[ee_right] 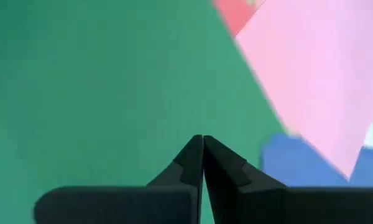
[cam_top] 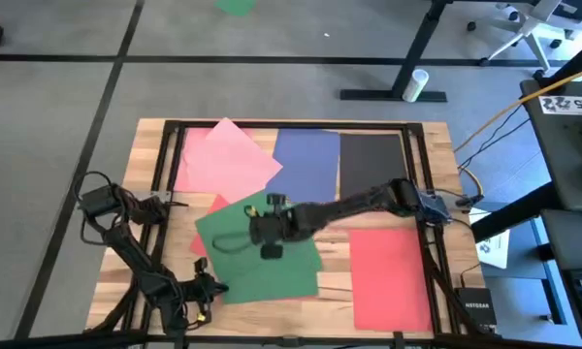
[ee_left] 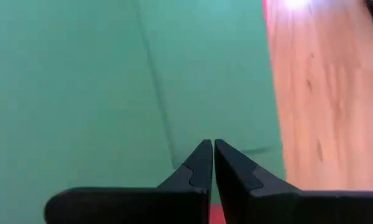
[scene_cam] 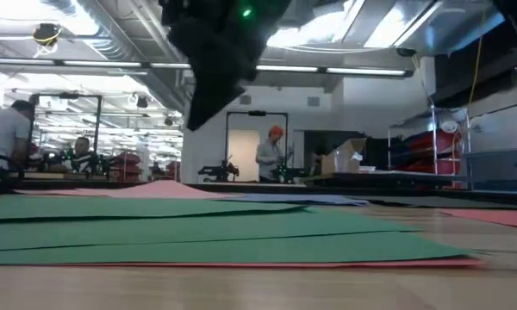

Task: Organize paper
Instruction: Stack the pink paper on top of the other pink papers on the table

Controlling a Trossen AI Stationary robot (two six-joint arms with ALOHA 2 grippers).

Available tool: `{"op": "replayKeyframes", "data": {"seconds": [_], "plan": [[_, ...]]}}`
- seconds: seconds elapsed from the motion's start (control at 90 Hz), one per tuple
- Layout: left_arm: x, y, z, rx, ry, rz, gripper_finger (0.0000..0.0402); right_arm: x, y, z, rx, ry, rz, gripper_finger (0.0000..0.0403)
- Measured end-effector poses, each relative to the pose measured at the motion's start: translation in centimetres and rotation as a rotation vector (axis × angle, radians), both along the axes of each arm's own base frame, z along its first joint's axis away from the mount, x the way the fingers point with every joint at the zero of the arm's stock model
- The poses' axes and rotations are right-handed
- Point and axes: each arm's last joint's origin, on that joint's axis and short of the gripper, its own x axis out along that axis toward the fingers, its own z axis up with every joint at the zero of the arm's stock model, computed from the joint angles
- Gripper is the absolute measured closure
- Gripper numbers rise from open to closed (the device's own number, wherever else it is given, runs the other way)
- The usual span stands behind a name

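Flat matte paper sheets point(cam_top: 262, 254) in green, pink, blue, black, red spread overlapping on wooden table point(cam_top: 145, 160), right gripper point(cam_top: 257, 231) fingertips pressed together above green, left gripper point(cam_top: 213, 288) likewise closed, nothing pinched.

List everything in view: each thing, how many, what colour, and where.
Table: one, light wood with a dark frame, centre of the high view.
Pink sheets: at least two, pink, overlapping at far left of the table, the top one tilted.
Blue sheet: one, blue, far middle, partly under the top pink sheet.
Black sheet: one, black, far right.
Green sheets: at least two, green, overlapping at near centre.
Red sheet: one, red, near right; more red edges show under the green sheets.
White sheet: one, printed, off the table's right edge.
People: several, in the room behind.
Left gripper: shut, over a green sheet, near left.
Right gripper: shut, above the green sheets.
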Motion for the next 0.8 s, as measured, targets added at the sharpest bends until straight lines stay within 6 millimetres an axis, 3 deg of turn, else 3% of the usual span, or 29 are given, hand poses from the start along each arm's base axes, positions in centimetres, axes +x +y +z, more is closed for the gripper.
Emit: {"op": "replayKeyframes", "data": {"seconds": [0.178,0.311,0.533,0.8], "plan": [[1.3,0.6,0.2,0.047,0.005,0.009,0.0402,0.7,-4.5,0.0,0.035,0.006,-0.015,0.0403],[1.9,1.6,-0.1,0.064,0.017,0.045,0.0402,0.8,-6.4,-0.1,0.059,0.015,-0.039,0.0403],[1.2,2.5,-1.6,0.024,-0.004,0.105,0.0402,0.9,-6.8,0.0,0.081,0.010,-0.016,0.0403],[0.4,0.5,-2.0,-0.101,-0.021,0.020,0.0402,1.0,-6.8,0.0,0.078,0.002,-0.008,0.0403]]}}
